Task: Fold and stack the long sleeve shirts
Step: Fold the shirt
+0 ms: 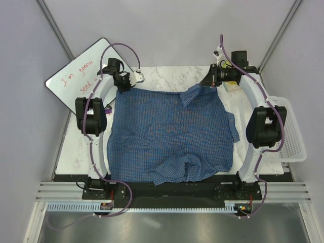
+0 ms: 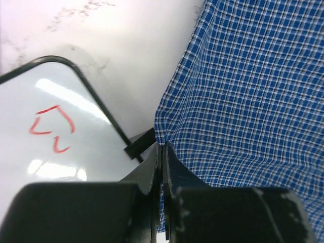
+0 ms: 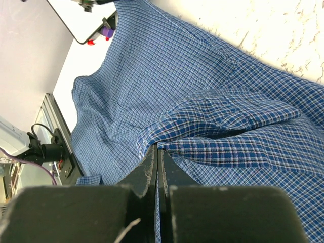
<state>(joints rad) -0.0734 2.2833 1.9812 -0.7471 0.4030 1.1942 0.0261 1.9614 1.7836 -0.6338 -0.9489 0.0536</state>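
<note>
On the marble table (image 1: 162, 75), the blue checked shirt (image 1: 172, 134) is lying spread nearly flat, with one sleeve bunching at the near edge. You are pinching its far left corner with the left gripper (image 2: 161, 152), jaws closed tight on the cloth. You are clamping the right gripper (image 3: 157, 154) on the far right corner, where a flap is lying doubled over. Folding looks barely begun: no finished fold is showing, and nothing is stacking anywhere.

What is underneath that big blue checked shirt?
The white marbled table shows beside and beyond the shirt, so the shirt lies on it. Whether anything else sits beneath cannot be seen, because the shirt covers it.
</note>
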